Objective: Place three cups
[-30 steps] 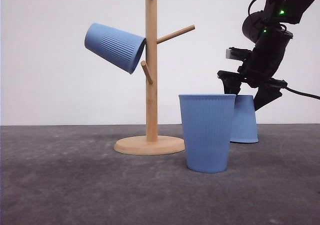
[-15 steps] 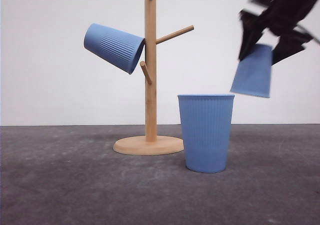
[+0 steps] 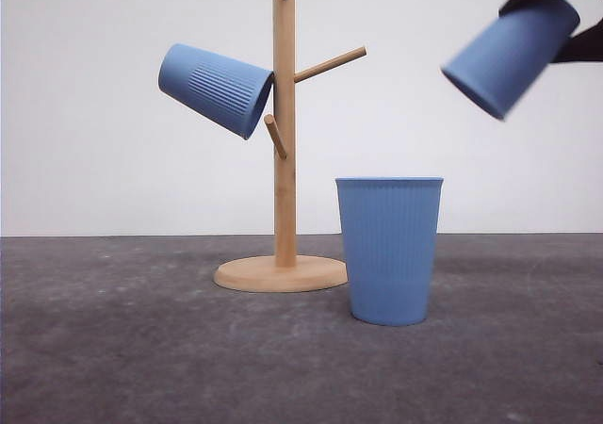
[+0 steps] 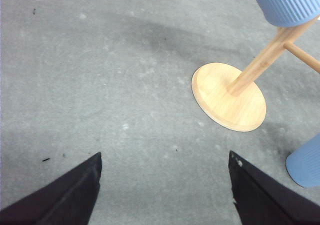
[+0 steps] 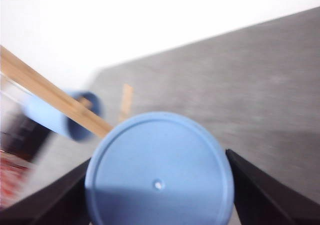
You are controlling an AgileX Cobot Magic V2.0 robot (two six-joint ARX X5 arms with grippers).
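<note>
Wooden rack (image 3: 283, 160): one cup (image 3: 217, 89) hung on a left-side peg, done. Second cup (image 3: 390, 250) upright on the table below the right gripper (image 5: 159, 195), untouched. Third cup (image 3: 512, 55) clamped between that gripper's jaws, tilted, airborne (unhung). Left gripper (image 4: 165, 185) spread wide, holding nothing.

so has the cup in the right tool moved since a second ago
Yes. The held cup has gone from the table behind the standing cup to up high, tilted mouth-down toward the wooden stand.
</note>
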